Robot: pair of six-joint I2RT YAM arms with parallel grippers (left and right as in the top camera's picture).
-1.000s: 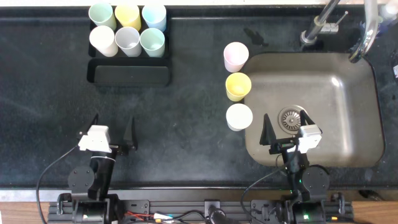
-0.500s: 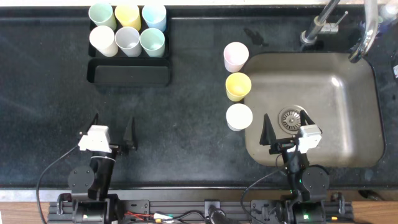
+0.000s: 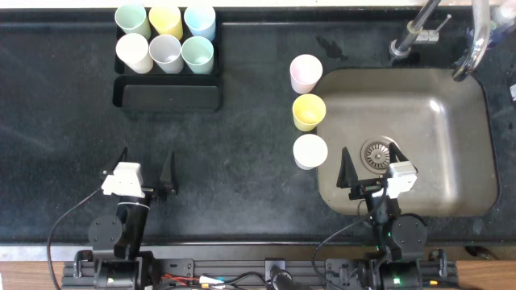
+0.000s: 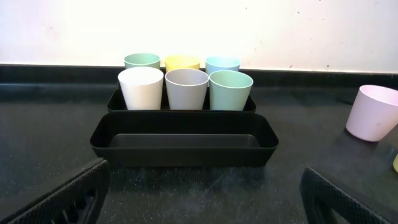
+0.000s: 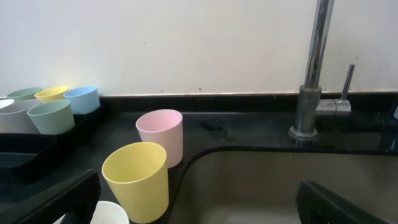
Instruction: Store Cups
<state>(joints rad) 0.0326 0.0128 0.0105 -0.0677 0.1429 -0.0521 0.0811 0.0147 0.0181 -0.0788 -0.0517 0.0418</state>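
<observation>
Store Cups, opening stage as judged from the layout. Three loose plastic cups stand upright in a row on the black speckled bench (image 3: 242,161) along the left rim of the steel sink (image 3: 435,121): a pink cup (image 3: 305,72) farthest from the arms, a yellow cup (image 3: 308,111) in the middle, and a white cup (image 3: 310,151) nearest. Well apart, six stored cups (image 3: 166,51) fill a black plastic rack, and an empty black plastic trough (image 4: 183,155) sits just in front of it. The left end effector (image 3: 147,167) faces the trough with its jaws spread and holding nothing. The right end effector (image 3: 371,165) hangs over the sink, likewise spread and empty. The first pick probably falls to the right arm and the white cup. It should pinch one wall near the lip, lift straight up to spare the yellow neighbour, and avoid nudging the cup into the sink
</observation>
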